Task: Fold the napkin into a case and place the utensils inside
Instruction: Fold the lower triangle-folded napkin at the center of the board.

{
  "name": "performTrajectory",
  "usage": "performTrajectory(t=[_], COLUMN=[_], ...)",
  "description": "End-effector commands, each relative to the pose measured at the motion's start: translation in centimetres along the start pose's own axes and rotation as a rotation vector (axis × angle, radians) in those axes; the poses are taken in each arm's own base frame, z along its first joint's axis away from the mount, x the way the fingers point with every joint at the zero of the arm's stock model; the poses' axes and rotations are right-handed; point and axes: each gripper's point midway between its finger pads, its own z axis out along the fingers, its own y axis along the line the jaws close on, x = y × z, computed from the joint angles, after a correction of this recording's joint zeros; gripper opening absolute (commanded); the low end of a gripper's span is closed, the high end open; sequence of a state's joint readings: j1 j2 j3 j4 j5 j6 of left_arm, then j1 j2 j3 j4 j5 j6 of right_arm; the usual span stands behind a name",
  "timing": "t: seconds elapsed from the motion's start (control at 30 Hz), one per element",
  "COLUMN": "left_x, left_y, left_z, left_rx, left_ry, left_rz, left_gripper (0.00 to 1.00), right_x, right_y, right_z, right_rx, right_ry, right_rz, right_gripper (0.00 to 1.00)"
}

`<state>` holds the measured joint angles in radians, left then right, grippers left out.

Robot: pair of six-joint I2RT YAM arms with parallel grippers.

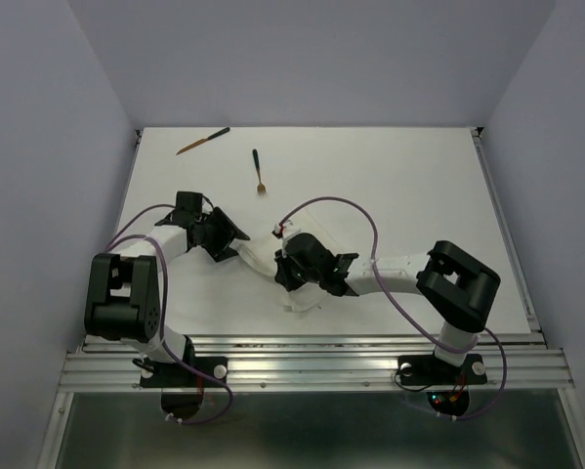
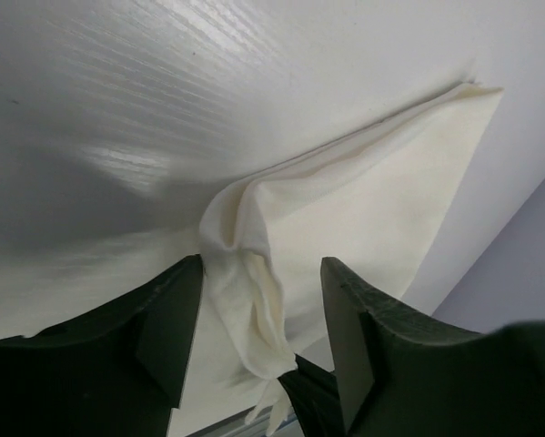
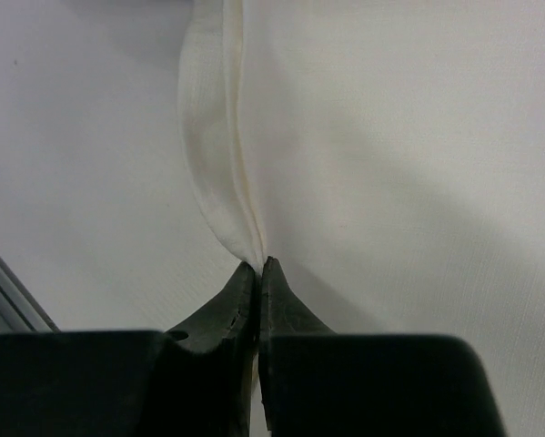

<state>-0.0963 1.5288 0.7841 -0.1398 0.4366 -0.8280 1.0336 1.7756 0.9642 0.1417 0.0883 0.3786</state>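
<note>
right gripper (image 3: 258, 266) is pinched tight on the napkin (image 2: 363, 200) at its folded edge. left gripper (image 2: 261, 266) is spread, a bunched ridge loose between its jaws. napkin sits toward 6 o'clock on the table (image 1: 419, 176), utensils (image 1: 259, 172) out at 12. i'd drag the fold slowly, keeping that crease straight.

Soft, even light leaves the table (image 1: 419, 195) bright white in the overhead view. Up close on the left wrist, streaky glare crosses it beside a broad grey shadow, and the dark fingers (image 2: 167, 328) look soft, perhaps out of focus.
</note>
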Motion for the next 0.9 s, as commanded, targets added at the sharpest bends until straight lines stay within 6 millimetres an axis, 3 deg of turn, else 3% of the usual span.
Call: performTrajectory(t=[0.0, 0.23, 0.43, 0.6, 0.87], left_x=[-1.0, -0.5, 0.3, 0.9, 2.0], left_y=[-1.7, -0.7, 0.1, 1.1, -0.3], left_z=[-1.7, -2.0, -1.7, -0.8, 0.9], left_rx=[0.029, 0.007, 0.005, -0.015, 0.008], left_ry=[-0.051, -0.054, -0.032, -0.005, 0.033], left_rz=[0.057, 0.082, 0.108, 0.114, 0.150], left_gripper=[0.71, 0.84, 0.85, 0.92, 0.92], right_x=[-2.6, -3.3, -3.8, -3.7, -4.0], right_y=[2.0, 1.8, 1.5, 1.7, 1.3], right_z=[-1.5, -2.0, -2.4, -2.8, -3.3], right_rx=[-0.172, -0.270, -0.326, -0.379, -0.408], right_ry=[-0.062, -0.069, -0.076, -0.069, -0.080], right_rz=[0.103, 0.211, 0.276, 0.312, 0.343], right_gripper=[0.01, 0.01, 0.01, 0.01, 0.01])
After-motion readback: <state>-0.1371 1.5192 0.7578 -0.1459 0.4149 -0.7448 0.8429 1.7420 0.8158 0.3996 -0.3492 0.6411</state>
